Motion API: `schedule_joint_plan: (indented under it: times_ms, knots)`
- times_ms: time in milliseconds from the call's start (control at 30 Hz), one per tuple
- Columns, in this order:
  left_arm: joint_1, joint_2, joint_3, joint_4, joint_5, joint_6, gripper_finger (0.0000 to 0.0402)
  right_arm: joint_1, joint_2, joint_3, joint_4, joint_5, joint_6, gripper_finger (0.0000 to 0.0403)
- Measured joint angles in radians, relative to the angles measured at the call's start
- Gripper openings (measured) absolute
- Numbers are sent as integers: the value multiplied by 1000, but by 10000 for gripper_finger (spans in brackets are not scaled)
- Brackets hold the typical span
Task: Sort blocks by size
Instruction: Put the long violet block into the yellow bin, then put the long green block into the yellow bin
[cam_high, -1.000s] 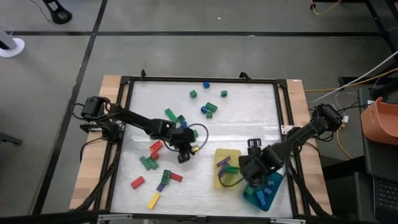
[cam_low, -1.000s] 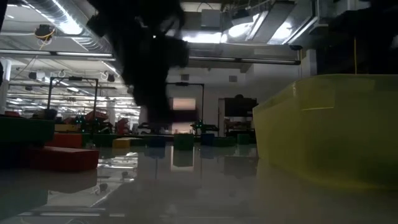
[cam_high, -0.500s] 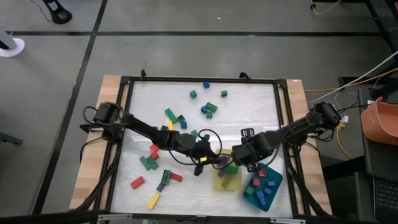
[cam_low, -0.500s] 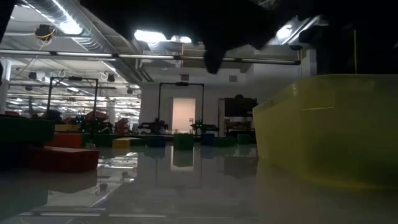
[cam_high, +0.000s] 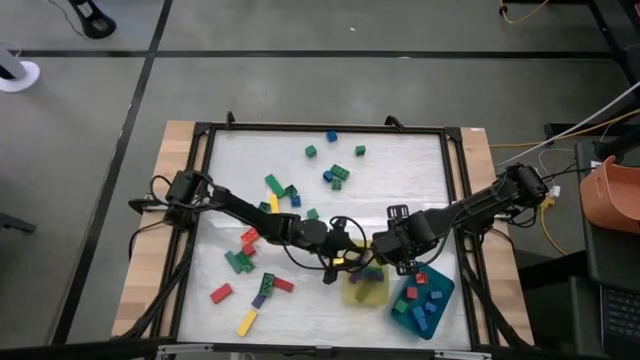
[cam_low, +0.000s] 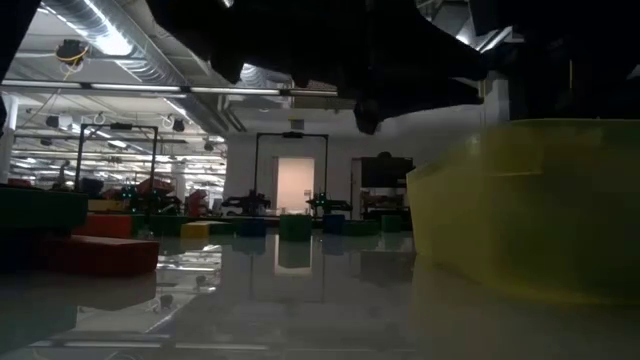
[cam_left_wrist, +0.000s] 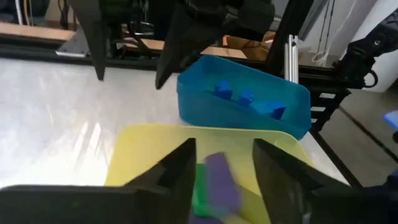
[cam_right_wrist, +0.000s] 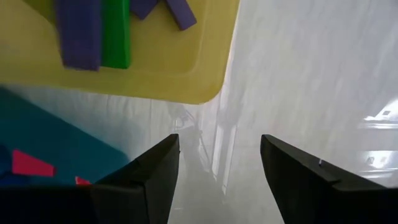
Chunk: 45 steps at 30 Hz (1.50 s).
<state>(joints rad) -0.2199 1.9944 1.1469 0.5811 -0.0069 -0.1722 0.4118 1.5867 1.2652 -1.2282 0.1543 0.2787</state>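
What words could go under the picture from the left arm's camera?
Open left pincer above the yellow tray with purple and green blocks; blue tray behind.

The tabletop (cam_high: 400, 180) is glossy white with pale wood edges and a black frame. One tray (cam_high: 366, 290) is yellow, the other (cam_high: 437, 307) teal. Blocks (cam_high: 335, 176) come in red, green, blue, yellow and purple. Both arms are black.

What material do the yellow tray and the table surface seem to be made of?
The yellow tray looks like smooth moulded plastic: rounded corner, even colour, soft sheen. The table surface seems a glossy white sheet, perhaps laminate or acrylic; it shows reflections and streaks of light.
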Motion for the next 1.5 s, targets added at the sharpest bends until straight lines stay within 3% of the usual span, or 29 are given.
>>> schedule_joint_plan:
  times_ms: [100, 233, 467, 633, 733, 967, 1167, 1500]
  knots:
    - [0, -61, 0, -108, 0, 24, 176, 0, 0, 0, 5, 9, 0, 225]
    - [-1, -216, 1, -410, 0, -38, 186, 0, 0, 0, 13, 11, 1, 225]
    - [-41, -476, 1, -998, -1, -593, 187, 0, 0, 0, 56, 12, 1, 225]
    - [-139, -553, 0, -1299, 3, -1010, 179, 0, 0, 0, 60, 12, -2, 225]
    - [-197, -547, -1, -1371, 1, -1185, 175, 0, 0, 0, 60, 12, -38, 225]
    - [-290, -506, -30, -1346, 4, -1431, 175, 0, 0, 0, 68, 13, -105, 225]
    - [-330, -454, -31, -1346, 10, -1513, 175, 0, 0, 0, 77, 13, -130, 225]
    - [-342, -363, -31, -1350, 10, -1504, 175, 0, 0, 0, 77, 13, -131, 225]
